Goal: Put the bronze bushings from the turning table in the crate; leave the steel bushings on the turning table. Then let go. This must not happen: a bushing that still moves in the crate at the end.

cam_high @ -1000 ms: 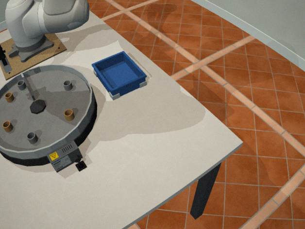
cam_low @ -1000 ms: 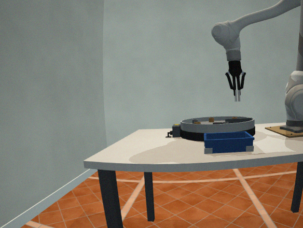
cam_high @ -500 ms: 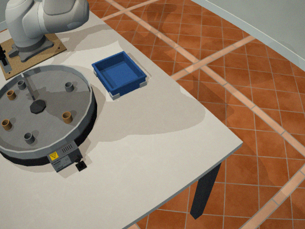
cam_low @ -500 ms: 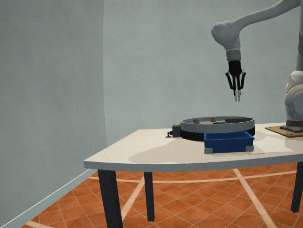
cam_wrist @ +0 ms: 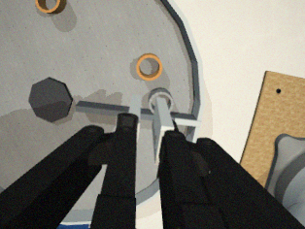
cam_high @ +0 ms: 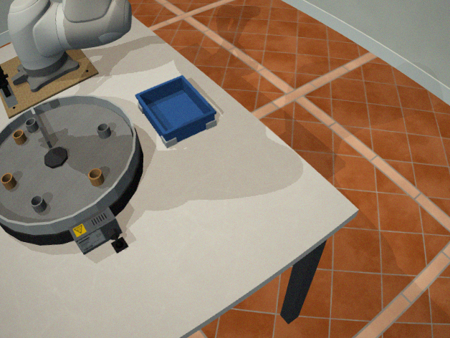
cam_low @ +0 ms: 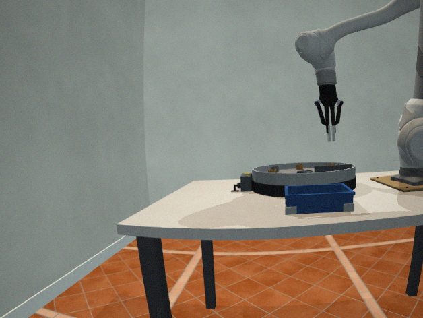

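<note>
Top: counter point(cam_high: 218, 232) point(cam_low: 211, 205) point(cam_wrist: 233, 29) is pale, off-white; terracotta tile floor point(cam_high: 356, 145) point(cam_low: 239, 273) with lighter bands. Three bronze bushings point(cam_high: 96, 180) point(cam_low: 300, 167) point(cam_wrist: 138, 67) and three steel bushings point(cam_high: 103, 132) point(cam_low: 275, 168) point(cam_wrist: 160, 91) stand on the turning table point(cam_high: 72, 196) point(cam_low: 304, 178) point(cam_wrist: 92, 58). Blue crate point(cam_high: 188, 130) point(cam_low: 319, 201) point(cam_wrist: 74, 226) is empty, just beside the turning table.

Exterior: grey-green walls point(cam_high: 400, 32) point(cam_low: 218, 85) behind. End effector point(cam_low: 331, 141) point(cam_wrist: 146, 111) hangs above the turning table, fingers nearly together, holding nothing.

Wrist: two bronze bushings and one steel in view on the turning table; wood-tone board point(cam_high: 87, 72) point(cam_low: 379, 179) point(cam_wrist: 257, 121) sits outside its rim.
</note>
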